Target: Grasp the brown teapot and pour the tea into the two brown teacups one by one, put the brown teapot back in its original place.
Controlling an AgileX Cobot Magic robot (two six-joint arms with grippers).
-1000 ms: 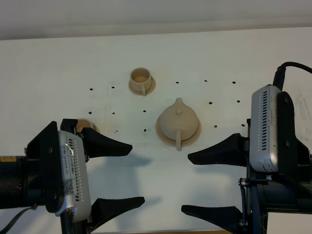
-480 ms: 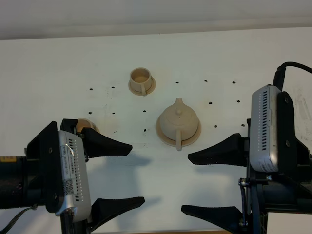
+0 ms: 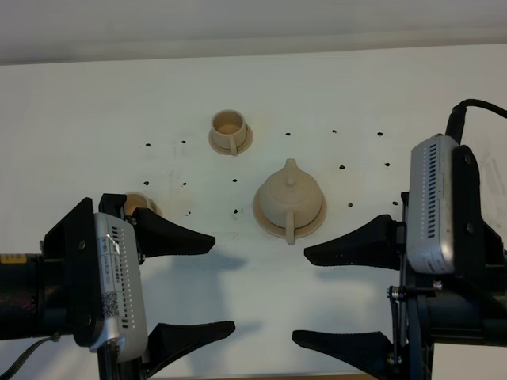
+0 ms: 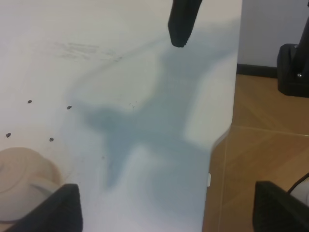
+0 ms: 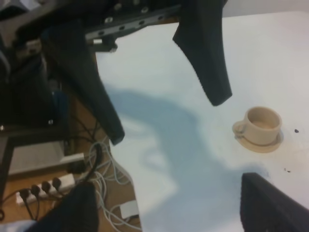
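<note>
The brown teapot (image 3: 288, 198) sits with its lid on, on its wide round saucer (image 3: 317, 218), at the table's middle; its handle points toward the near edge. One teacup (image 3: 230, 127) stands on its small saucer behind the teapot. The other teacup (image 3: 139, 202) is at the left, partly hidden behind my left gripper (image 3: 210, 285); the right wrist view shows this cup (image 5: 261, 125) in full. My left gripper is open and empty at the near left. My right gripper (image 3: 301, 297) is open and empty at the near right, its fingertips just in front of the teapot. The left wrist view catches the teapot (image 4: 19, 176) at its edge.
The white tabletop (image 3: 95, 103) has several small dark holes. Its near edge (image 4: 219, 140) drops to a wooden floor. Cables and a power strip (image 5: 43, 191) lie on the floor by the table's near edge.
The right arm has shifted very slightly. Nothing else has moved.
</note>
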